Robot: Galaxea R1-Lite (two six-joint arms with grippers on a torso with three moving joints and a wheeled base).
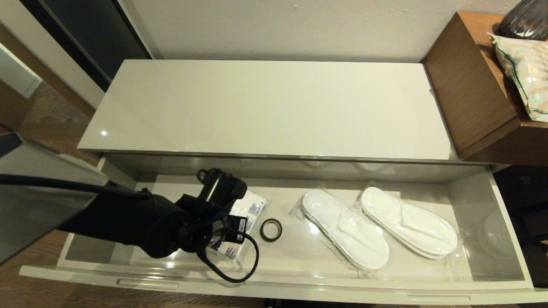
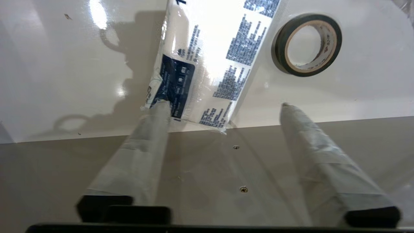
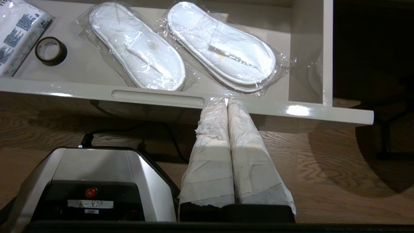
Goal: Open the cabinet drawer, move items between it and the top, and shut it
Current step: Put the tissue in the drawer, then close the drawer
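**Cream cabinet with its drawer pulled out, left claw over the tissue pack**

Glossy cream-white and long, the slab top [image 1: 265,107] of the low cabinet ran across the head view, with a brown wooden desk [image 1: 471,85] against its right end. Below it the very wide, shallow beige-grey drawer [image 1: 299,287] stood pulled fully out, two slim recessed slots showing in its front panel. The black left arm [image 1: 128,220] reached into the drawer's left part. Two white slippers in clear wrap [image 1: 376,229] lay side by side in the right half.

The soft white plastic-wrapped tissue pack with blue printing and a dark navy label [image 2: 210,61] lay flat on the drawer floor, left of centre, close to the front wall. The left claw [image 2: 226,105] was spread wide at the pack's near end; one taped fingertip [image 2: 160,108] met the corner by the navy label, the other stood clear of the pack. Nothing was gripped.

The right claw [image 3: 227,101] was held outside the drawer's front panel above the wooden floor, its two wrapped fingers pressed together and empty.

A small black roll of tape [image 2: 306,44] lay just beside the pack, between it and the slippers.
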